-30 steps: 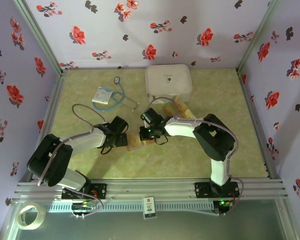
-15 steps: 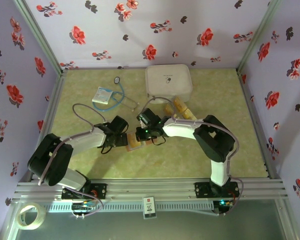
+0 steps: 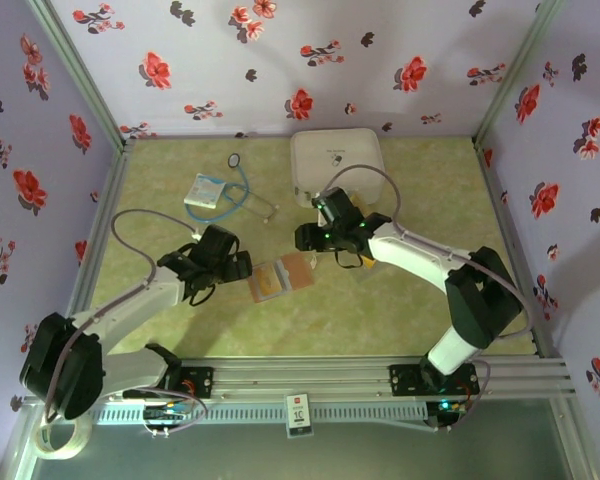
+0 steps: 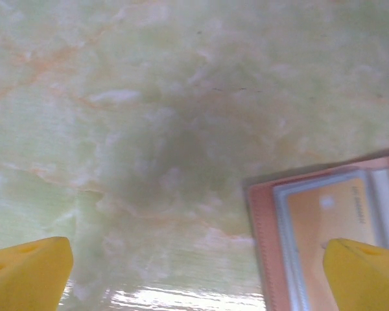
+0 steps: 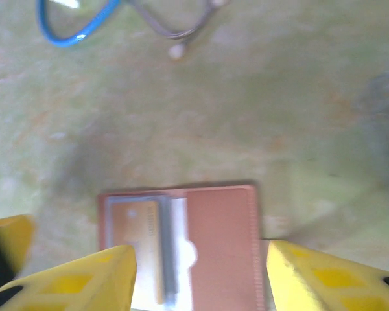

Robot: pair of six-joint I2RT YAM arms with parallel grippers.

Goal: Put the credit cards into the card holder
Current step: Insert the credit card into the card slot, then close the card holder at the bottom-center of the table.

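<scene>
Judging by how things lie, the job is partly done: 1 credit card (image 3: pixel 266 283) sits tucked in the left pocket of the open card holder (image 3: pixel 292 270), and the task speaks of several.

The left gripper (image 3: pixel 238 268) hovers just beside the holder's left edge. In its wrist view the left gripper (image 4: pixel 194 275) has its jaws spread wide with nothing between them. Bare table fills the gap, and the holder (image 4: pixel 266 259) with its pocketed card (image 4: pixel 324 223) lies off toward the right fingertip.

The holder lies flat and unfolded near the middle of the table (image 3: pixel 420 320), between the 2 grippers, with its right half a bare reddish-brown panel.

The right gripper (image 3: pixel 305 240) hangs just beyond the holder's far right corner. From its own camera the right gripper (image 5: pixel 201 278) is also parted and carries nothing. The holder (image 5: pixel 220 246) lies in the gap between its fingers, the seated card (image 5: pixel 142 236) showing in the grey pocket.

The right arm covers the ground in front of the white case (image 3: pixel 337 165), so I cannot count the cards left outside. The likely remainder is to fetch each loose card and slide it into a free pocket.
</scene>
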